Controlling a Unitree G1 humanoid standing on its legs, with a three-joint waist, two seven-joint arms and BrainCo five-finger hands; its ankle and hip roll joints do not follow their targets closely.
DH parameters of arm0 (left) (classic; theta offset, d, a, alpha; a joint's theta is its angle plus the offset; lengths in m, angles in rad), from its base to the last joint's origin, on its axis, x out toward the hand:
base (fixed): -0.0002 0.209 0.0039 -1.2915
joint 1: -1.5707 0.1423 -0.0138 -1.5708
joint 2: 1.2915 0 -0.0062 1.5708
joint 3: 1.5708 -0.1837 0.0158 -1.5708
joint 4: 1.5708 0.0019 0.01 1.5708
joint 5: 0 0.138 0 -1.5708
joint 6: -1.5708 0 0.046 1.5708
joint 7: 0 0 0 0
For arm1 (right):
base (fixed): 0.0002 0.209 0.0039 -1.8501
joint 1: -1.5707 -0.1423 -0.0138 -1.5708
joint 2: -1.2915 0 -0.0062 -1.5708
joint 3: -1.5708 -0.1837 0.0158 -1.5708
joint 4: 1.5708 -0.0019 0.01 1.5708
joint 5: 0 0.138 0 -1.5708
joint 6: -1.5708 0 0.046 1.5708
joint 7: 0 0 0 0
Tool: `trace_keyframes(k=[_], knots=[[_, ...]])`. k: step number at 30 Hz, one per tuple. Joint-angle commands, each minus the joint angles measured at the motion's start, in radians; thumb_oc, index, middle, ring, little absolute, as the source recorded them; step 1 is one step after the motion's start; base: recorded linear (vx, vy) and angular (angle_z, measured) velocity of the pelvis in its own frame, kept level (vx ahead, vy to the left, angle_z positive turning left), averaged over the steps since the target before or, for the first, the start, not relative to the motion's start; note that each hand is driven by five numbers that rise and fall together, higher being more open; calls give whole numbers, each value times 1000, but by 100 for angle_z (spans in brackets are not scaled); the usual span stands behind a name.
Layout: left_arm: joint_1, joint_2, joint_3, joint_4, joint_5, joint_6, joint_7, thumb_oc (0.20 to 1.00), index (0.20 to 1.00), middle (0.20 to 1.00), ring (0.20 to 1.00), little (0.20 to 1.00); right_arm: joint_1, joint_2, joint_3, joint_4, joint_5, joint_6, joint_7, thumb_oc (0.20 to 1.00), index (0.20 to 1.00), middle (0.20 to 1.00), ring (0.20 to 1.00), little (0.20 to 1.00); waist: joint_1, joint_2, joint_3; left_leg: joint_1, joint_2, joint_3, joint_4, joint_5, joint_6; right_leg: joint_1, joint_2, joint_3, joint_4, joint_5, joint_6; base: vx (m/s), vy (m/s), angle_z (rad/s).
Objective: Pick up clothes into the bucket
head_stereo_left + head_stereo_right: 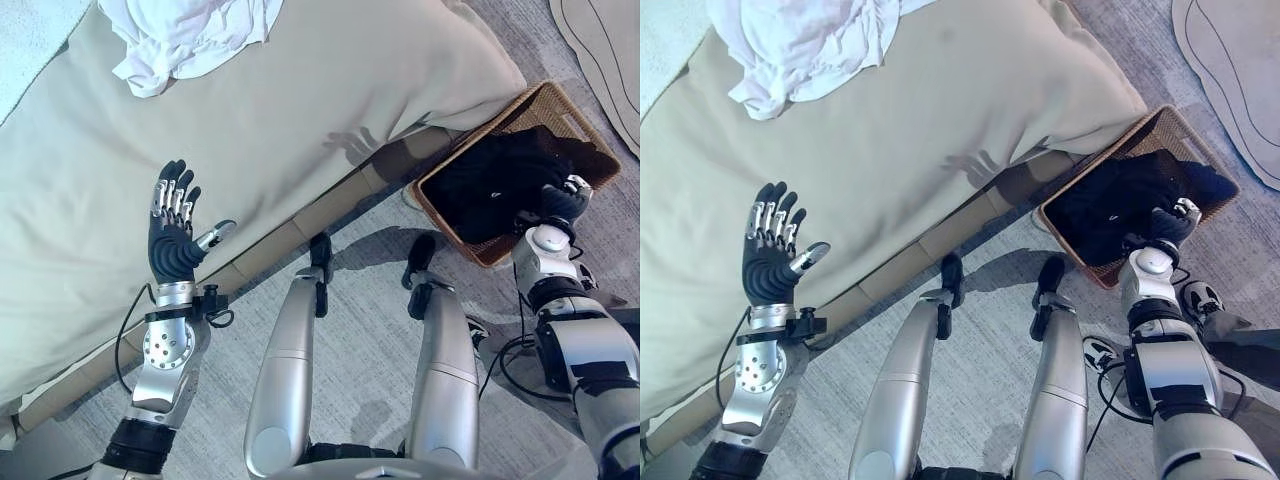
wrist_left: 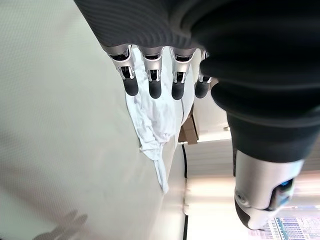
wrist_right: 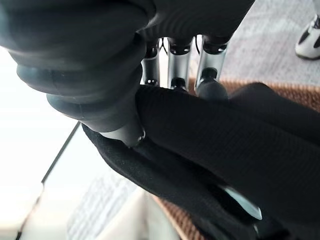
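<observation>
A crumpled white garment (image 1: 190,35) lies at the far side of the beige bed (image 1: 330,110). My left hand (image 1: 172,240) is raised over the bed's near edge, fingers (image 2: 152,75) straight and open, holding nothing, well short of the white garment (image 2: 155,120). A woven brown basket (image 1: 450,235) stands on the floor by the bed's corner with black clothes (image 1: 490,180) piled in it. My right hand (image 1: 565,200) reaches into the basket. In the right wrist view a fold of black garment (image 3: 225,140) sits pinched between its thumb and curled fingers (image 3: 210,87).
Grey carpet (image 1: 370,230) covers the floor between bed and basket. A beige mat (image 1: 600,40) lies beyond the basket at the far right. A person's white shoe (image 3: 307,37) stands on the carpet near the basket.
</observation>
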Motion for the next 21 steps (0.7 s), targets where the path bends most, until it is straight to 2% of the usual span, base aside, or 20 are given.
trace_keyframes(k=[1, 5, 12, 13, 18, 20, 21], knots=[[13, 1, -8, -74, 19, -61, 30, 1000, 1000, 1000, 1000, 1000, -2, -86, 22, 56, -27, 14, -48, 1000, 1000, 1000, 1000, 1000, 1, 47, -87, -64, 2, -31, -19, 19, -4, 10, -20, 44, 96, -77, 52, 9, 1, 4], [1, -4, 2, -71, 22, -57, 36, 1000, 1000, 1000, 1000, 1000, 8, -72, 22, 43, -16, 8, -52, 1000, 1000, 1000, 1000, 1000, -1, 40, -99, -50, 3, -32, -39, 24, -3, 21, -19, 38, 81, -75, 53, 0, 0, 0], [-6, -11, 20, -44, 14, -61, 30, 1000, 1000, 1000, 1000, 1000, 42, -43, -8, 14, 25, -11, -33, 1000, 1000, 1000, 1000, 1000, -9, 23, -129, 37, 8, -32, -140, 46, -5, 103, -16, 20, -21, -44, 63, -8, 4, 0], [-10, -13, 22, -35, 14, -61, 29, 1000, 1000, 1000, 1000, 1000, 45, -39, -18, 8, 38, -18, -32, 1000, 1000, 1000, 1000, 1000, -10, 23, -128, 48, 10, -26, -169, 81, 1, 114, -17, 10, -51, -11, 57, -56, 28, -1], [-26, -37, 24, 63, 2, -46, 8, 1000, 1000, 1000, 1000, 1000, 156, 42, -94, -130, 172, -97, 19, 1000, 1000, 1000, 1000, 1000, -22, 5, -142, 190, 17, -35, -272, 110, -9, 260, -10, -17, -147, 10, 67, 44, -20, 0], [-28, -43, 27, 116, -23, -40, -13, 1000, 1000, 1000, 1000, 1000, 247, 97, -116, -210, 194, -115, 48, 1000, 1000, 1000, 1000, 1000, -30, -8, -148, 271, 23, -52, -309, 118, -15, 362, -6, -43, -193, 12, 69, 104, -76, 9], [-28, -43, 27, 116, -23, -41, -13, 1000, 1000, 1000, 1000, 1000, 247, 97, -116, -210, 194, -115, 47, 1000, 1000, 1000, 1000, 1000, -31, -7, -146, 274, 23, -53, -311, 118, -15, 365, -6, -44, -194, 12, 69, 145, -121, 22]])
